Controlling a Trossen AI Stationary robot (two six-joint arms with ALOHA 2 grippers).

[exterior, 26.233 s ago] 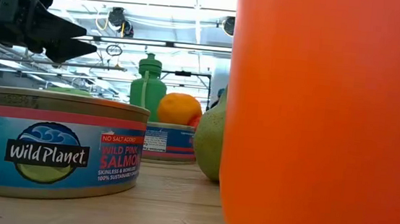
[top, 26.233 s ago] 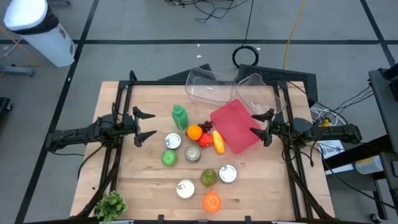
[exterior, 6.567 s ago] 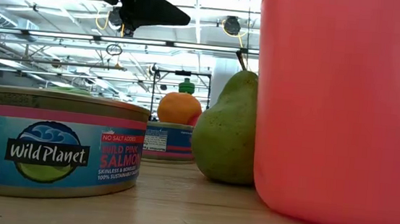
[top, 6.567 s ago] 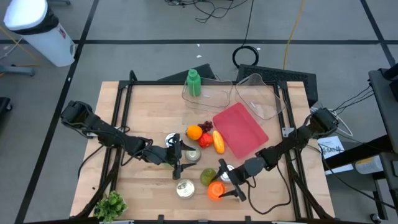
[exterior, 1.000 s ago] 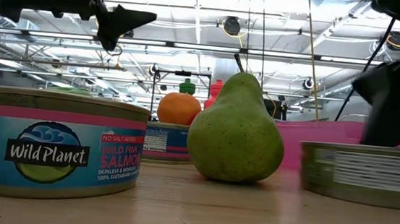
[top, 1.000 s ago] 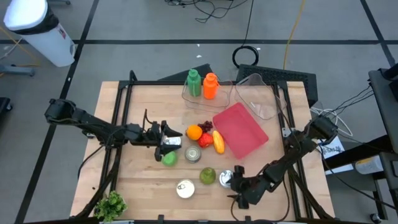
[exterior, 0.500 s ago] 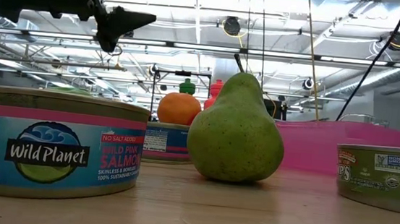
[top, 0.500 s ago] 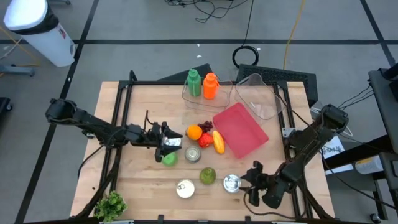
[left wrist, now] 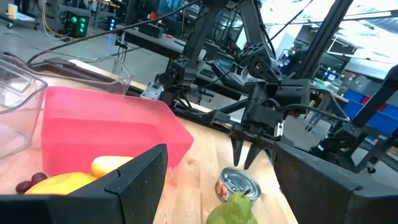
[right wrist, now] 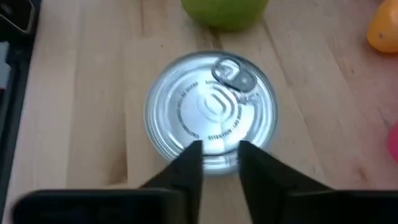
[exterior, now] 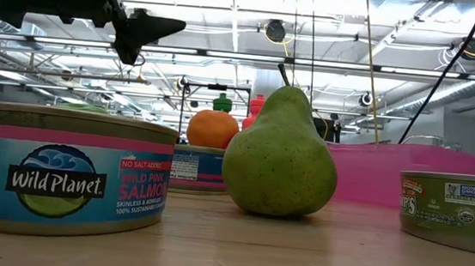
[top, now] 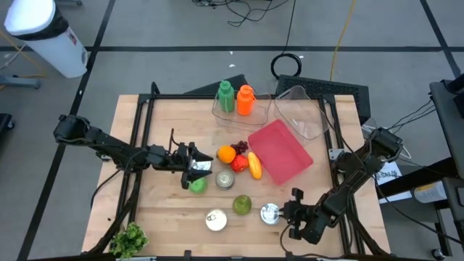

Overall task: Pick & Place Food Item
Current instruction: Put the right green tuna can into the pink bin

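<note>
A silver can (right wrist: pixel 210 118) stands on its base on the wooden table next to a green pear (top: pixel 243 205). My right gripper (right wrist: pixel 221 149) hangs just over the can's rim, fingers pointing down with a narrow gap and nothing between them. The left wrist view shows that gripper (left wrist: pixel 245 163) clear of the can (left wrist: pixel 238 185). My left gripper (top: pixel 197 168) hovers open over another can (top: pixel 202 164) and a green apple (top: pixel 197 185).
An orange (top: pixel 226 154), red and yellow fruit (top: pixel 254 165) and a pink open bin lie mid-table. A salmon can (top: pixel 215 220) stands near the front. Green (top: pixel 225 96) and orange (top: pixel 245 100) bottles stand in a clear tub; a second tub (top: pixel 301 109) sits beside it. Greens (top: pixel 129 238) lie front left.
My right gripper has drawn off the silver can toward the table's right edge, then come back a little toward it. The can has slid slightly to the right and stands upright.
</note>
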